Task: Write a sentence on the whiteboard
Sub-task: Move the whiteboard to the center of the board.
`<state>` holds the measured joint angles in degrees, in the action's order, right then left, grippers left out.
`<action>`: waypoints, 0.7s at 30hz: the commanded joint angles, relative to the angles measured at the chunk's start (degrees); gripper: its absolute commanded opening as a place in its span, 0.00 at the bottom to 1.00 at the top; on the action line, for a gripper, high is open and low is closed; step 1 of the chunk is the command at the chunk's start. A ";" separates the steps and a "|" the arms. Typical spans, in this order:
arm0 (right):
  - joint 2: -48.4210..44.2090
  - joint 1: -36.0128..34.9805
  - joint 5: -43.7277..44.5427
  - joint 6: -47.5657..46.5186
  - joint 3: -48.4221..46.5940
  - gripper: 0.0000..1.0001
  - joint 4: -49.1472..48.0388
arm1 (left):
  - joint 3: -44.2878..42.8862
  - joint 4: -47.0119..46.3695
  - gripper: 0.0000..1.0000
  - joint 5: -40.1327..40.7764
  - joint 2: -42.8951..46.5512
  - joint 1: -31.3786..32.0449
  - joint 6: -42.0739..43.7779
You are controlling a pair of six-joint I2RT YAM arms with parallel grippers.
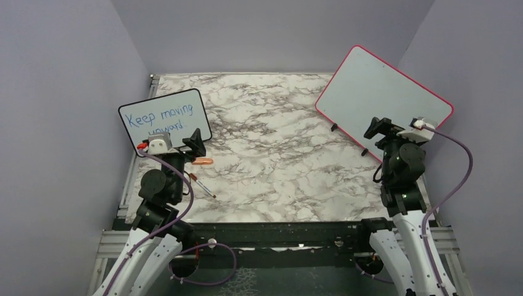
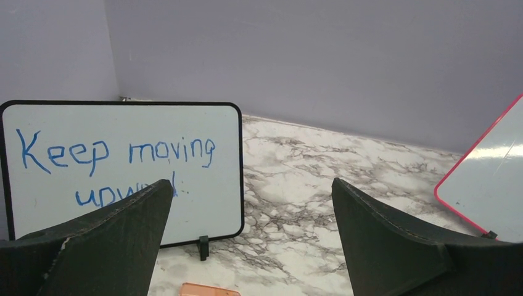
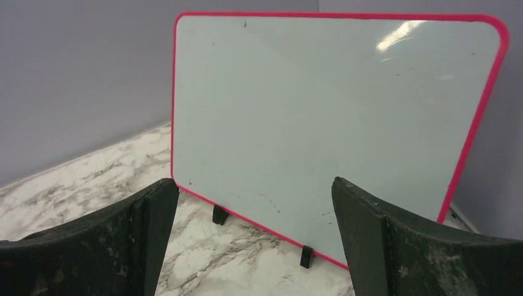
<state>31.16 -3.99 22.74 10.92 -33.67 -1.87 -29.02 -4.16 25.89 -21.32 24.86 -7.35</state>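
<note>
Closest in, both pairs of jaws stand wide apart and hold nothing. The left gripper (image 2: 250,190) hangs high over the marble table (image 1: 277,185), and a small orange piece (image 2: 210,290) lies below and ahead of its fingers. A thin marker (image 1: 202,185) lies on the table behind those jaws, toward the arm's base and apart from the orange piece. Past the left fingertips, slightly to their left, a black-framed board (image 2: 117,126) with blue writing stands upright.

The right gripper (image 3: 254,185) points straight at the whiteboard (image 3: 321,117), which fills the gap between its fingers and stands a little way beyond them. It rests on two small black feet (image 3: 220,214) near the far right corner of the table, close to the lavender walls. Its face is bare but for faint specks; no words are on it yet, so the writing has not begun.

The panel looks thin, stiff and light, with a slick face. On such small feet it would probably slide or tip back under a pen's push. The red-pink frame at a side or top edge seems the safest place to steady it, since that keeps the fingers off the writing face. The marker should be taken mid-barrel.
</note>
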 commanded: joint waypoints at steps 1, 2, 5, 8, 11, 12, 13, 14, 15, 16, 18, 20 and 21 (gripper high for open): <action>5.73 0.45 -5.77 1.86 -4.31 0.99 5.89 | -1.56 3.57 0.99 0.29 0.95 -0.25 0.06; 7.51 0.45 -6.52 2.59 -5.22 0.99 7.11 | -1.94 4.01 0.99 0.30 0.87 -0.25 -0.09; 13.04 0.41 -8.44 5.56 -7.14 0.98 9.52 | -2.61 7.22 0.99 -0.48 0.27 -0.25 0.94; 18.51 0.42 -9.34 8.70 -8.27 0.98 10.49 | -2.60 7.00 0.99 -0.88 -0.31 -0.25 1.50; 24.45 0.41 -9.45 12.36 -10.03 0.98 11.60 | -2.26 6.40 0.99 -2.34 -0.84 -0.10 1.77; 26.69 0.34 -9.49 13.46 -10.76 0.98 12.16 | -2.21 6.29 0.99 -2.45 -1.05 -0.01 1.75; 28.80 0.19 -9.50 14.45 -11.51 0.98 12.70 | -2.19 6.30 0.99 -2.24 -1.28 0.13 1.70; 31.22 -0.10 -8.97 15.54 -12.11 0.98 13.06 | -2.23 6.39 0.99 -1.91 -1.41 0.29 1.65; 33.05 -0.58 -7.98 16.75 -12.62 0.98 13.39 | -2.33 6.52 0.99 -1.63 -1.45 0.52 1.57; 34.56 -1.23 -6.92 17.66 -12.99 0.98 13.45 | -2.31 6.49 0.99 -1.43 -1.37 0.80 1.47; 37.64 -3.42 -3.27 19.37 -14.00 0.98 13.66 | -2.11 6.14 0.99 -1.28 -1.27 1.33 1.51; 41.04 -5.96 0.44 20.90 -15.55 0.98 14.02 | -1.97 6.02 0.99 -1.19 -1.35 1.92 1.60; 43.03 -7.29 2.21 21.72 -16.59 0.98 14.34 | -1.86 5.87 0.99 -1.19 -1.40 2.20 1.68</action>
<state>69.47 -7.22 17.58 27.35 -46.13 10.41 -29.61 2.68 25.12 -22.68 26.02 -6.35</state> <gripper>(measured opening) 0.977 0.989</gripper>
